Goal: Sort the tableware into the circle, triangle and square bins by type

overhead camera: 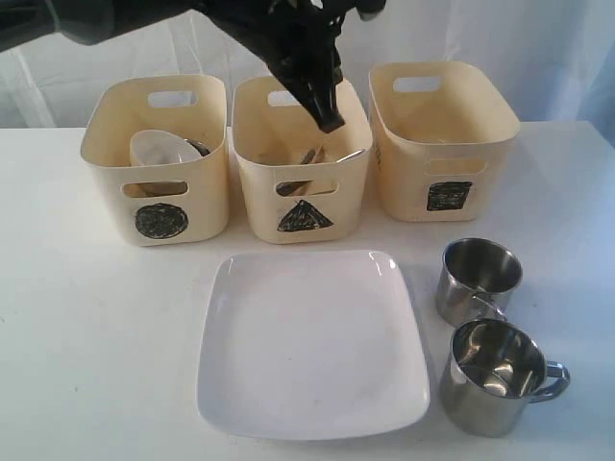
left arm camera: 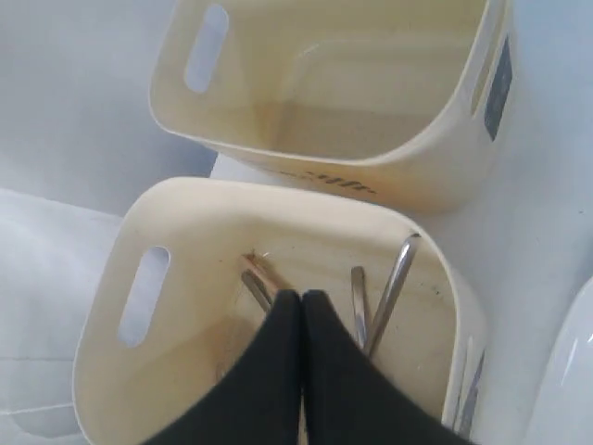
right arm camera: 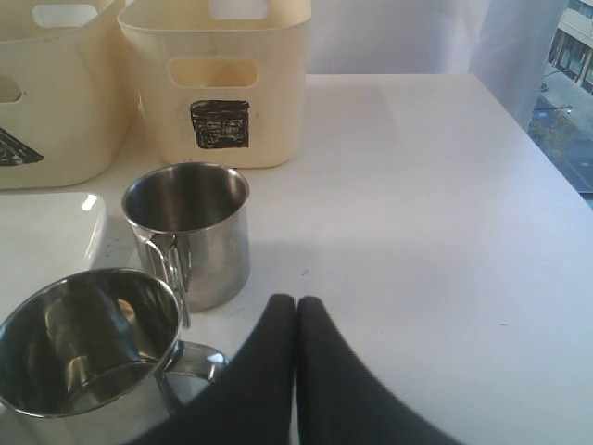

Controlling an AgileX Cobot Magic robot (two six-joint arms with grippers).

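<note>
We see the left gripper [overhead camera: 329, 117] over the triangle bin [overhead camera: 252, 197], cutlery [overhead camera: 309, 157] inside it. A bowl [overhead camera: 159, 149] sits in the circle bin [overhead camera: 207, 206]. In front lie the plate [overhead camera: 312, 346] and, to its right, the far mug [overhead camera: 478, 280] and near mug [overhead camera: 493, 377].

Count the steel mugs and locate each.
2. One steel mug stands in front of the square bin; the other mug sits nearer the camera, right of the white plate. Bin interiors partly hidden.
</note>
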